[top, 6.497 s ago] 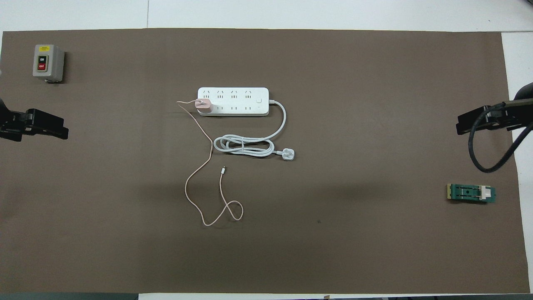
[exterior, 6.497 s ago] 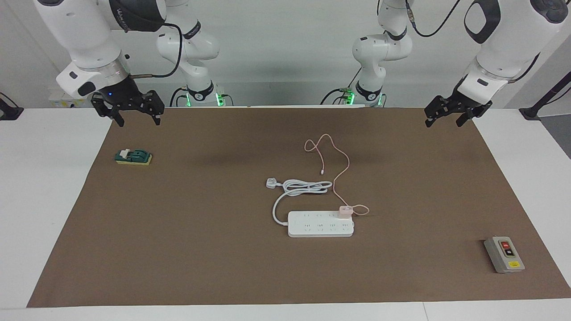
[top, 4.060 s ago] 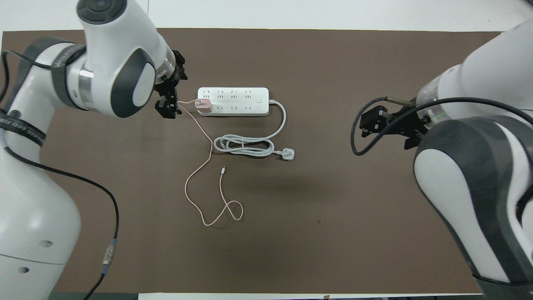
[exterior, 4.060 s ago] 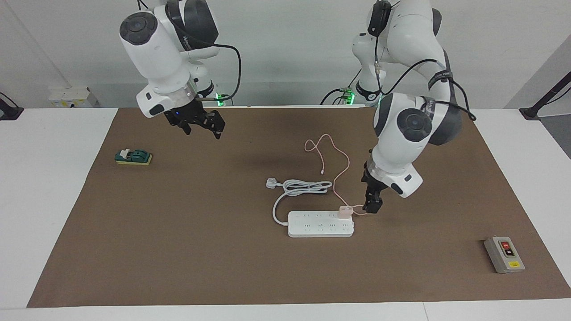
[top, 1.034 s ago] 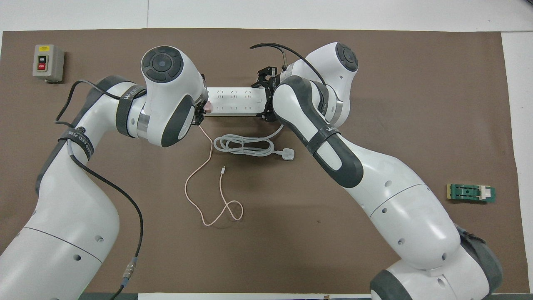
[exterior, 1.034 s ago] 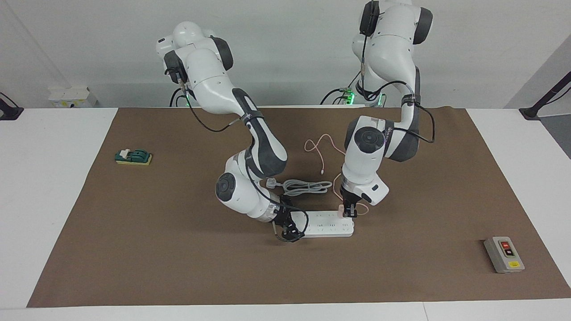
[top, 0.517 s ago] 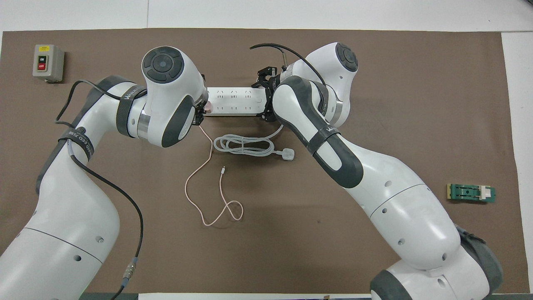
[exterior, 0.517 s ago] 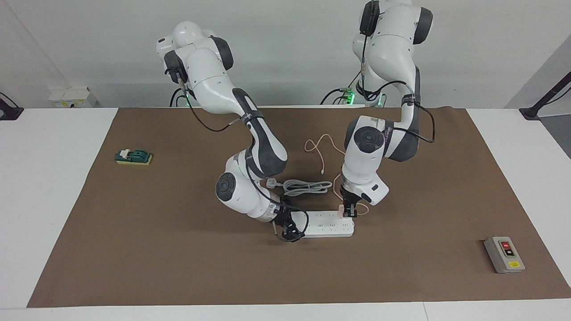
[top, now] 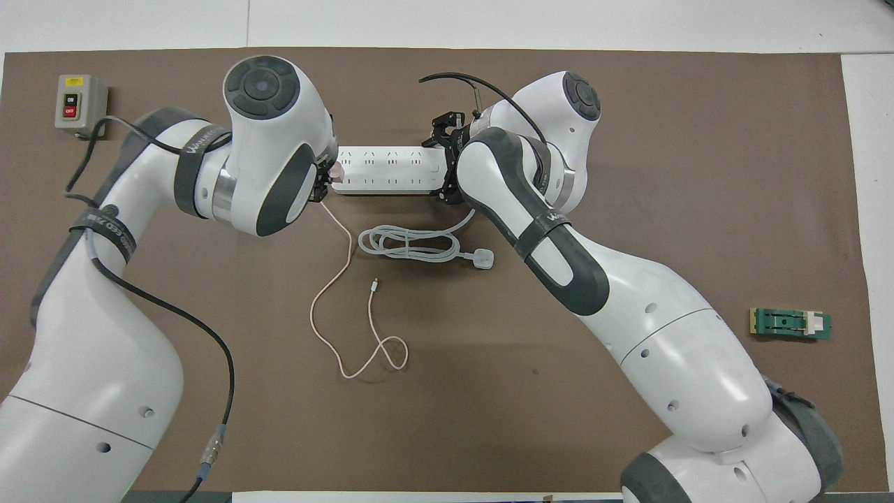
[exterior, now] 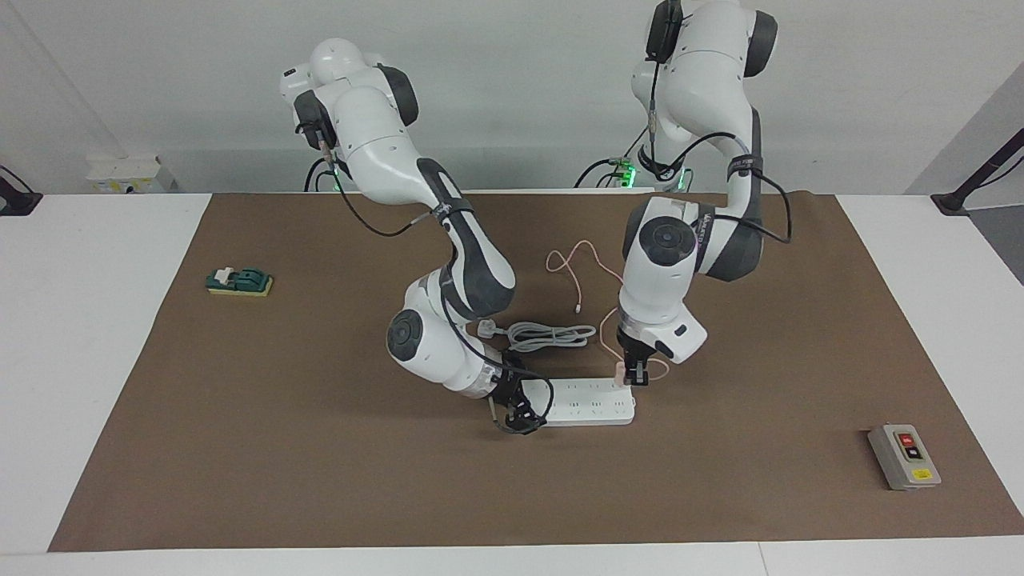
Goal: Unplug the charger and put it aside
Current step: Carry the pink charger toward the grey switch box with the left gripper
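Note:
The pale pink charger is between the fingers of my left gripper, which is shut on it. It hangs just above the white power strip, over the end toward the left arm. In the overhead view only a bit of the charger shows beside the left gripper, which the arm mostly hides. Its thin pink cable trails on the mat toward the robots. My right gripper is down at the strip's other end, its fingers closed across the width of the power strip.
The strip's coiled white cord and plug lie nearer the robots than the strip. A grey switch box sits toward the left arm's end. A green block sits toward the right arm's end. A brown mat covers the table.
My left gripper has risen a little with the charger and shifted toward the left arm's end, so the charger is off the strip's top. The right gripper and strip have not moved.

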Robot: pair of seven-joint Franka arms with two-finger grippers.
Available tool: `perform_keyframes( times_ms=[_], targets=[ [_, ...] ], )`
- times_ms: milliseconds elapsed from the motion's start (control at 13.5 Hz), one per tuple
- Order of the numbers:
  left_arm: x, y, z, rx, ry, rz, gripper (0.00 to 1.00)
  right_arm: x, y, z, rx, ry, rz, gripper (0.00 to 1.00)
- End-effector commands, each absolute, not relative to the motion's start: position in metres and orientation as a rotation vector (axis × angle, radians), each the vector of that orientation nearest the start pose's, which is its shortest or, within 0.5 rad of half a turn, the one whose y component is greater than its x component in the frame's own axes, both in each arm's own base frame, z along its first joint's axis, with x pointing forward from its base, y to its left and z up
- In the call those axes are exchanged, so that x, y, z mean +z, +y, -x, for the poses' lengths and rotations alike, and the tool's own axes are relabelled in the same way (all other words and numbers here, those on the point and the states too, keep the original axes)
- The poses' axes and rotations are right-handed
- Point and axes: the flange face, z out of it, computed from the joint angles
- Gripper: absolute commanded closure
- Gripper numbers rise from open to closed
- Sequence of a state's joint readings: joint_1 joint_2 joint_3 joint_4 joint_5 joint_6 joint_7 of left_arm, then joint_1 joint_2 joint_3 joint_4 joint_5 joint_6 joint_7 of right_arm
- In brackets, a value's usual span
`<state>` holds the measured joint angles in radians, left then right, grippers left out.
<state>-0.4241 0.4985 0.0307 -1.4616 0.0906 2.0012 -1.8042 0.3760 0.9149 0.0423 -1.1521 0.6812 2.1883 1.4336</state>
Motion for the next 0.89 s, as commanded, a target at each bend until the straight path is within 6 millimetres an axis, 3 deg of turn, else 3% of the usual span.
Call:
perform_keyframes(
  times_ms=[0, 148, 295, 369, 443, 517, 664, 812],
  targets=[
    [0.46, -0.216, -0.652, -0.16, -1.922, 2.434, 1.0, 0.243, 0.331, -0.71, 0.504, 1.676, 2.026, 0.58],
    [0.492, -0.168, -0.651, -0.117, -1.785, 2.541, 1.0, 0.243, 0.332, -0.71, 0.504, 1.674, 2.028, 0.58],
    [0.5, -0.1, -0.655, -0.042, -1.703, 2.567, 1.0, 0.243, 0.332, -0.71, 0.504, 1.676, 2.025, 0.56],
    [0.498, -0.069, -0.654, 0.017, -1.616, 2.584, 1.0, 0.244, 0.333, -0.709, 0.502, 1.675, 2.026, 0.39],
    [0.501, -0.028, -0.653, 0.056, -1.505, 2.644, 1.0, 0.249, 0.333, -0.71, 0.501, 1.674, 2.019, 0.03],
    [0.505, -0.001, -0.652, 0.06, -1.442, 2.688, 1.0, 0.257, 0.335, -0.71, 0.498, 1.666, 2.017, 0.0],
    [0.511, 0.026, -0.649, 0.057, -1.351, 2.734, 1.0, 0.281, 0.335, -0.708, 0.501, 1.653, 2.015, 0.0],
    [0.51, 0.039, -0.647, 0.036, -1.24, 2.808, 1.0, 0.306, 0.327, -0.706, 0.51, 1.648, 2.02, 0.0]
  ],
)
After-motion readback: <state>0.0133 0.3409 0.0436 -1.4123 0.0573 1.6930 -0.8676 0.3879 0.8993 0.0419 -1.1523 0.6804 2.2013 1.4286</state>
